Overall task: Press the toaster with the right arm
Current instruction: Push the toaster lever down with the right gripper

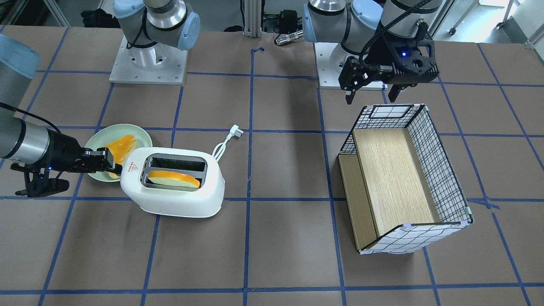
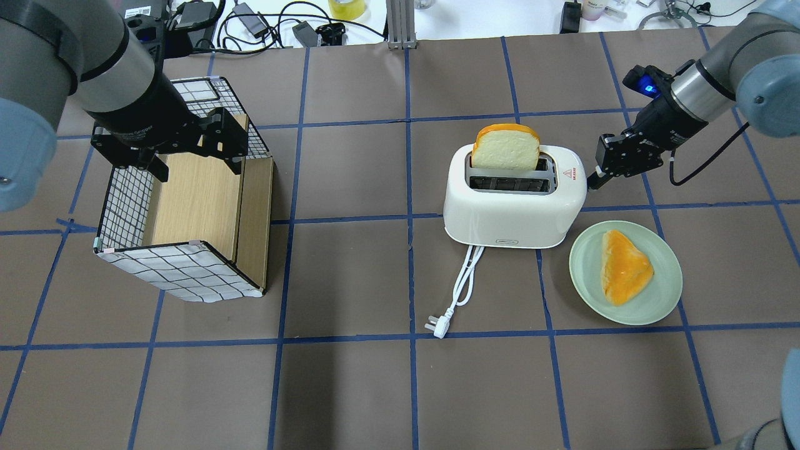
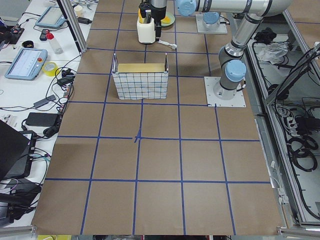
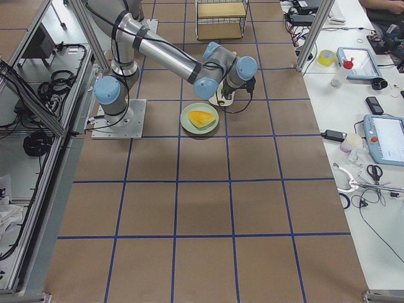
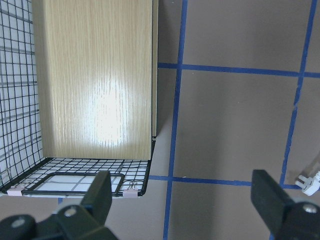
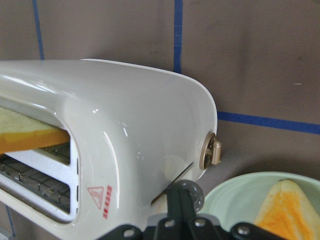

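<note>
Showing one toaster (image 2: 512,215), two bread slices (image 2: 505,149), one plate (image 2: 665,294), one basket (image 2: 181,272).

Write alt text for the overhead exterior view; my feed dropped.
The right gripper, shut, points at the right end of the white toaster, which holds a bread slice upright. A green plate with another piece lies nearby; the left gripper hovers open over a wire basket.

The white rounded plastic two-slot toaster (image 2: 512,209) with a grey metal top stands upright on the surface, its red-triangle end just beside the tool (image 2: 592,181). The silver-grey cylindrical right arm (image 2: 700,100) with light-blue joint caps reaches low, its black tool's fingers together, the tip against that end.
</note>
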Available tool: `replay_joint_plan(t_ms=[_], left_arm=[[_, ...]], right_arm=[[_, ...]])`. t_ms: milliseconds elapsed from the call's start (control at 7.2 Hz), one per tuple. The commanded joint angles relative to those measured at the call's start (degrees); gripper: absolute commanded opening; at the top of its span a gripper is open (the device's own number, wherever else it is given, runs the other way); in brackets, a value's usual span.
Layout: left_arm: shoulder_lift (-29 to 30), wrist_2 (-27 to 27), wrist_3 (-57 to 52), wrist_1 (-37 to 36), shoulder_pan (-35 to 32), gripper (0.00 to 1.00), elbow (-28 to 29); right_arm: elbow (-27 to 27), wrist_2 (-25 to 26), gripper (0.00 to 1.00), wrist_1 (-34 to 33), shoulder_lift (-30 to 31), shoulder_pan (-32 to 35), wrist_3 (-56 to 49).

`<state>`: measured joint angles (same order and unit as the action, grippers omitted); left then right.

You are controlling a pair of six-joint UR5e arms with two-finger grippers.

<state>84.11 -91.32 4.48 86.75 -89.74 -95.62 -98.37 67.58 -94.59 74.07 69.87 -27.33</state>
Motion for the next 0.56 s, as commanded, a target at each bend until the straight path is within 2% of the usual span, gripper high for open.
replay_joint_plan(t_ms=[0,417], left_arm=[[0.0,0.0,0.0,0.0,0.0,1.0,0.0],[0.0,0.0,0.0,0.0,0.0,1.0,0.0]], right_arm=[[-0.6,0.2,0.0,-0.9,-0.4,0.1,0.0],[-2.5,0.2,0.0,-3.2,-1.1,0.0,0.0]])
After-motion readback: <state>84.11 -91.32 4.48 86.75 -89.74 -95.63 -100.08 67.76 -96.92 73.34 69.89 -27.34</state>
